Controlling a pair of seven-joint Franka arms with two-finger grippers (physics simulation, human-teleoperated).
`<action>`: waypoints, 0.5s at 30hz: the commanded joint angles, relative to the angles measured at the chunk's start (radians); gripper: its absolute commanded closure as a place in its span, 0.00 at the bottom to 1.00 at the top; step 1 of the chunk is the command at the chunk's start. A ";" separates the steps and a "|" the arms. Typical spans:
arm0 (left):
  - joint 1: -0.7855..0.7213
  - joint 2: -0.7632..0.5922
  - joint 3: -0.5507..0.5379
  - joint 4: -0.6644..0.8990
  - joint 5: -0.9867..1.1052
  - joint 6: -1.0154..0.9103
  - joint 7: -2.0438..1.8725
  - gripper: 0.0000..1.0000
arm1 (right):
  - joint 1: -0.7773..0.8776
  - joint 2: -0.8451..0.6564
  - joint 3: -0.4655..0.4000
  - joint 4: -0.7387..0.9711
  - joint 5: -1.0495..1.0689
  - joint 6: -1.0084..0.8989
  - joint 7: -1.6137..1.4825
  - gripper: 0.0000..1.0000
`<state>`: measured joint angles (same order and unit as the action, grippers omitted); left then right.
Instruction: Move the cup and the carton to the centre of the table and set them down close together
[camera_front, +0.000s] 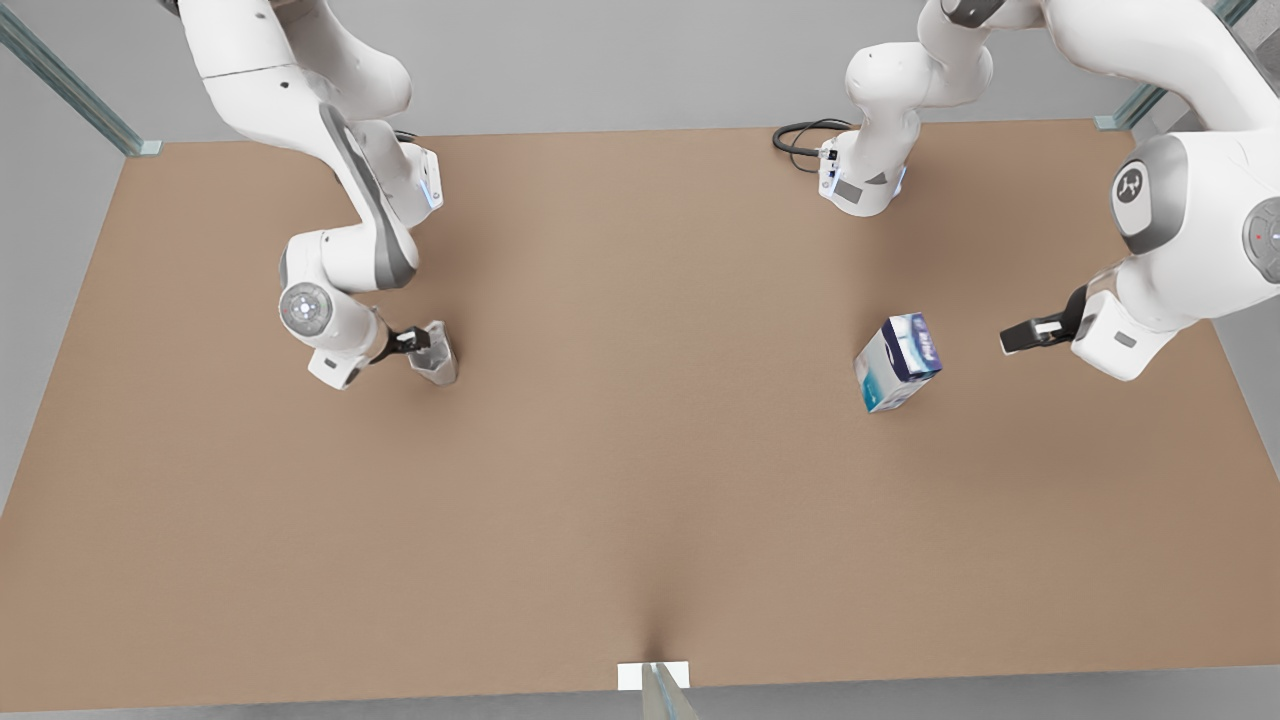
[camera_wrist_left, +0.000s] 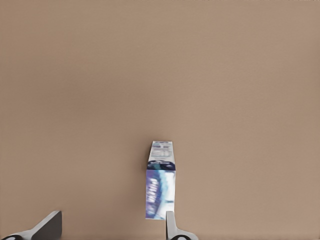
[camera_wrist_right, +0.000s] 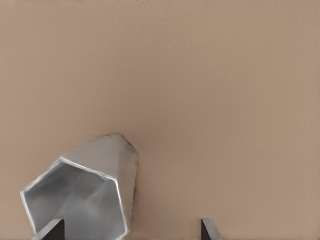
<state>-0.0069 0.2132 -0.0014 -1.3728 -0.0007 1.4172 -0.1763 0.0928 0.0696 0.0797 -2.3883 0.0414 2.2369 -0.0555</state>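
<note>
The pale faceted cup (camera_front: 438, 357) stands on the tan table (camera_front: 640, 480) at the front view's left. My right gripper (camera_front: 418, 343) is right at it and open. In the right wrist view one fingertip (camera_wrist_right: 50, 231) overlaps the cup (camera_wrist_right: 87, 192) at its open mouth, while the other sits well off to the side. The white and teal carton (camera_front: 897, 362) with a dark blue top stands at the front view's right. My left gripper (camera_front: 1012, 340) hovers open a short way from it, not touching. In the left wrist view the carton (camera_wrist_left: 160, 186) lies just ahead of one fingertip (camera_wrist_left: 171, 226).
A black cable (camera_front: 800, 138) loops beside the arm base (camera_front: 862, 180) at the table's far edge. Metal frame posts stand at the far corners, and a white bracket (camera_front: 653, 676) sits at the near edge. Bare tabletop stretches between cup and carton.
</note>
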 joint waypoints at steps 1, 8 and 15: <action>-0.008 0.000 0.000 0.001 0.008 0.000 0.000 0.00 | 0.022 0.001 0.000 0.000 0.000 0.003 0.000 0.00; -0.022 0.006 -0.002 0.001 -0.004 -0.001 0.003 0.00 | 0.025 0.042 0.000 0.003 0.000 0.021 0.000 0.00; -0.024 0.014 0.000 -0.002 -0.001 -0.034 0.015 0.00 | 0.027 0.119 0.000 0.009 0.000 0.024 -0.001 0.71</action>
<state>-0.0305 0.2271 -0.0015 -1.3744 -0.0022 1.3829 -0.1611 0.1193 0.1934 0.0798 -2.3792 0.0414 2.2612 -0.0569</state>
